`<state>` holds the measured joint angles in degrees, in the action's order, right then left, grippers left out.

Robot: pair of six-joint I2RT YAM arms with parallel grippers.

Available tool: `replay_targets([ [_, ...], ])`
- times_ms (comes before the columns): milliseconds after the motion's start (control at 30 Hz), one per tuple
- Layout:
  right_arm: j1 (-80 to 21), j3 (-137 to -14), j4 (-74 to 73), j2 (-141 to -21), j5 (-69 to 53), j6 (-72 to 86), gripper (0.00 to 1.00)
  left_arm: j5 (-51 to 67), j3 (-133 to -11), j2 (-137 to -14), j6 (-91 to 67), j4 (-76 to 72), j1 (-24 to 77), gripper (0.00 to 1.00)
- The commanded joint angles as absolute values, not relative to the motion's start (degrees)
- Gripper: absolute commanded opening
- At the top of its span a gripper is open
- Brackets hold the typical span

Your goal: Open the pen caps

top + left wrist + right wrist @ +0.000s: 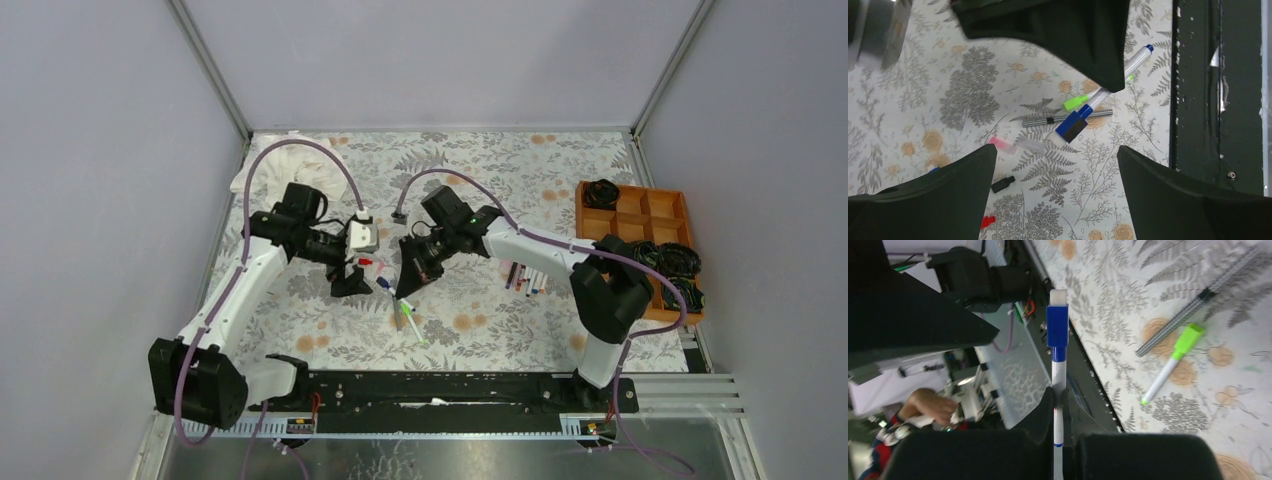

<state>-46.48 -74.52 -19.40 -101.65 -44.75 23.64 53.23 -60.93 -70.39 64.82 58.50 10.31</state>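
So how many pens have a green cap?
1. The green-capped pen lies on the tablecloth beside a grey patterned pen. More could hide in the pile of pens by the right arm, too small to tell.

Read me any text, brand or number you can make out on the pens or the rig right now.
Nothing is legible in any view.
The blue-capped pen in the right gripper: no print visible on its barrel.
The green-capped pen: no print visible.
The white label on the rig, right wrist view: dark marks, too blurred to read.
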Motion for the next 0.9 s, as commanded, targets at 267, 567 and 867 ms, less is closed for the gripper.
replay_targets([
  [267, -46.01, -80.54, -18.25, -106.28, -64.81, 29.05, 0.00, 45.72, -57.24, -67.59, 71.32, 59.59, 18.97, 0.90],
  [567, -45.79, -80.73, -16.97, -107.98, -65.96, 31.56, 0.00, 44.90, -57.82, -67.87, 71.32, 59.50, 20.66, 0.53],
  [867, -45.59, -79.81, -15.87, -108.45, -60.88, 33.67, 0.40, 43.46, -57.85, -69.13, 70.85, 60.12, 22.58, 0.08],
])
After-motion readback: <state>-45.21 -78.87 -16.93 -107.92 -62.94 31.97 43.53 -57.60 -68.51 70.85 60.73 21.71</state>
